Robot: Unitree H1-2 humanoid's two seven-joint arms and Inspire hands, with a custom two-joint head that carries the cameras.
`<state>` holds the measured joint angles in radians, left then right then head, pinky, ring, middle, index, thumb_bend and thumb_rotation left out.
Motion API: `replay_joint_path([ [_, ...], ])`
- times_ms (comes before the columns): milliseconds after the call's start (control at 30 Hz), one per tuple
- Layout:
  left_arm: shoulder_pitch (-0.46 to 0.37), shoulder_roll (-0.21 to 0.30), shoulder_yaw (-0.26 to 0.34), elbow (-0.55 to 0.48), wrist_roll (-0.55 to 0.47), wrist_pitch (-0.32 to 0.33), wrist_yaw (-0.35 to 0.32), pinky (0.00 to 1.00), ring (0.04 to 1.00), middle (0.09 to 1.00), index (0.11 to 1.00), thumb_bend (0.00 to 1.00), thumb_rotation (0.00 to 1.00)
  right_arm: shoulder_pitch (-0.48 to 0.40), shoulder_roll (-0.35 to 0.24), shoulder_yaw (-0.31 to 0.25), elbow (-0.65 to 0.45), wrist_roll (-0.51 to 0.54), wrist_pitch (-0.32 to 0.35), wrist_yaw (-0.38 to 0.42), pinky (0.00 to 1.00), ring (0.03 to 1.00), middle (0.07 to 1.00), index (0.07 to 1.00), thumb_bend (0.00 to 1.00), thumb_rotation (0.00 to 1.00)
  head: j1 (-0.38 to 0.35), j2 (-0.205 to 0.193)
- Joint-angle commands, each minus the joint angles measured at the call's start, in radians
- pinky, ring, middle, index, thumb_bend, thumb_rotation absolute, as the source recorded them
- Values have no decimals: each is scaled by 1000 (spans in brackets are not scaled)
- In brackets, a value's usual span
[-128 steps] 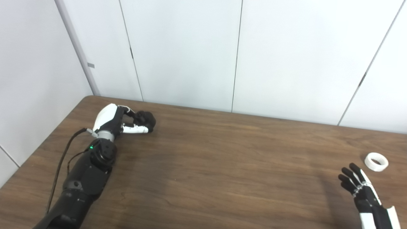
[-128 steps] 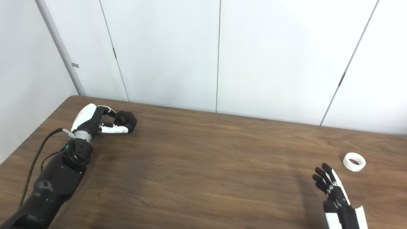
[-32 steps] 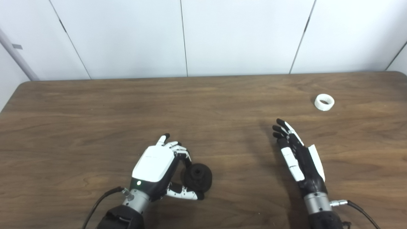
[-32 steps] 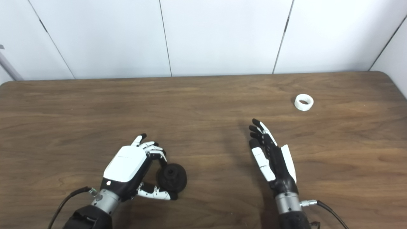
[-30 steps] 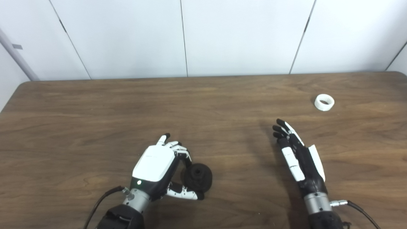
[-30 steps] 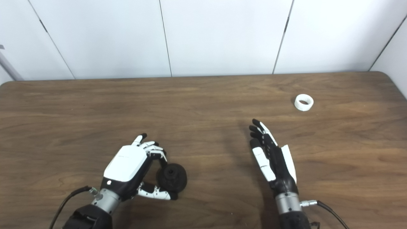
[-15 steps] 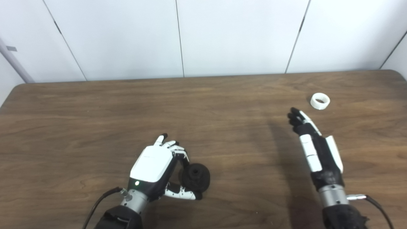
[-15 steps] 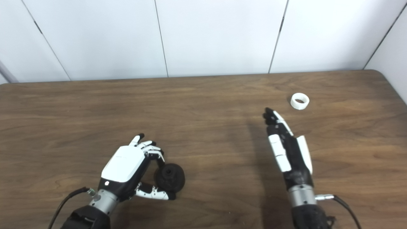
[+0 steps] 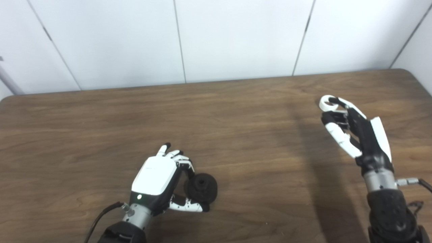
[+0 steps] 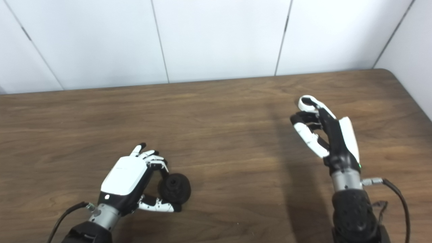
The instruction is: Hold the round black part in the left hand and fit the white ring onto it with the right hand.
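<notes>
While the left hand (image 9: pixel 158 180) is gripping the round black part (image 9: pixel 201 187) between thumb and curled fingers at the lower centre-left of the frame, the holding half of the task is looking done: the part is sitting in the grasp with its holed face turned up and toward the right, low over the brown surface (image 9: pixel 236 141); whether it is resting on the wood or hanging just above, I cannot tell.

The right hand (image 10: pixel 320 130) is reaching at the right of the frame, fingers curving over the white ring (image 10: pixel 307 102), thumb coming in underneath. The ring is showing at the fingertips, partly covered. Whether the fingers are already pinching it or only closing around it, I cannot tell; whether it is off the surface is likewise unclear.

Judgement on progress: roughly the first third. Ring pickup is under way, not confirmed. Remaining: securing the ring, carrying it across the wide gap to the black part, aligning it, and pressing it on. The two pieces are sitting well apart.
</notes>
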<state>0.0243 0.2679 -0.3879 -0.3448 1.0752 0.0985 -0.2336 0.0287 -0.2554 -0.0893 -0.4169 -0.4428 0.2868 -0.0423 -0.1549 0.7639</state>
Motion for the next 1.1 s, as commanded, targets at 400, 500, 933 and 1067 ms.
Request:
replay_joint_path([
  [400, 7, 18, 9, 42, 11, -18, -5, 1000, 865, 745, 484, 525, 56, -226, -205, -26, 202, -131, 38, 19, 851, 901, 879, 760, 752, 302, -35, -5],
  [500, 9, 20, 13, 44, 7, -23, 1, 1000, 864, 743, 484, 525, 55, -257, -232, -25, 258, -131, 37, 22, 843, 911, 882, 742, 782, 243, -44, -4],
  [933, 17, 22, 25, 55, -3, -32, 16, 1000, 860, 735, 483, 525, 56, -384, -312, 55, 491, -152, 54, 67, 869, 961, 941, 746, 805, 240, -51, -7],
  [1067, 18, 25, 29, 54, -9, -32, 15, 1000, 860, 736, 482, 525, 55, -424, -334, 104, 536, -164, 78, 113, 950, 969, 947, 754, 814, 263, -57, -8],
])
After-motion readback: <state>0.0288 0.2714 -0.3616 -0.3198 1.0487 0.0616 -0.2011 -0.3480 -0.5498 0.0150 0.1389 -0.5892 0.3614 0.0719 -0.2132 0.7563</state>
